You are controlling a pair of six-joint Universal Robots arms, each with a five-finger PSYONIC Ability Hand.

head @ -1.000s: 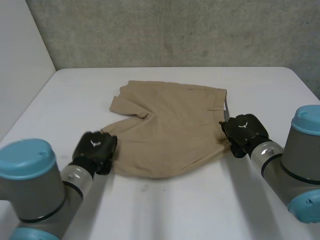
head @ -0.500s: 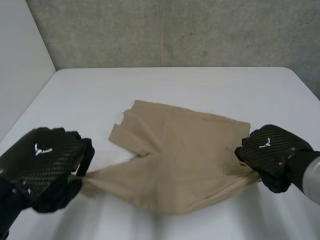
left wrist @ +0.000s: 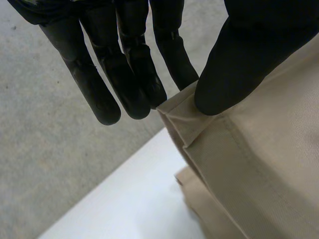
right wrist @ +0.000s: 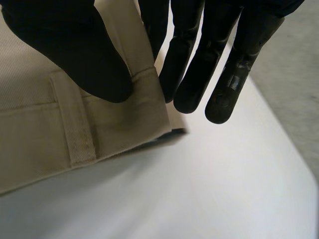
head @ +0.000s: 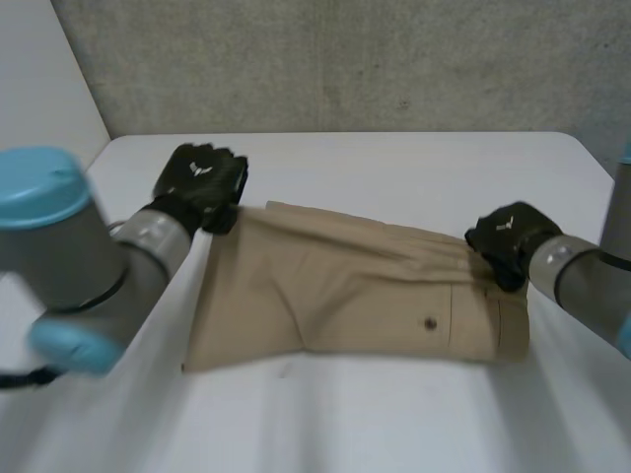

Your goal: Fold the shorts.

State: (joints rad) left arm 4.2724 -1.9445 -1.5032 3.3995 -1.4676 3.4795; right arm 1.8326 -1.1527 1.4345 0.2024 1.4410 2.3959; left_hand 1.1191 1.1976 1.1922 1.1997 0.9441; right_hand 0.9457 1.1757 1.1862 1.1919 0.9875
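Shorts (head: pixel 355 296) lie across the middle of the white table (head: pixel 394 424), being doubled once into a long band, with left hand (head: pixel 200 182) pinching the far hem corner and right hand (head: pixel 508 236) pinching the far waistband corner; first fold still under way, release and probably a second fold left.

No word or number can be read. The only marks are a small white winged emblem on the back of the black carbon-weave left robot hand (head: pixel 200 177) and another on the right robot hand (head: pixel 508 235). The tan cloth shorts (head: pixel 345 286) show no legible label.
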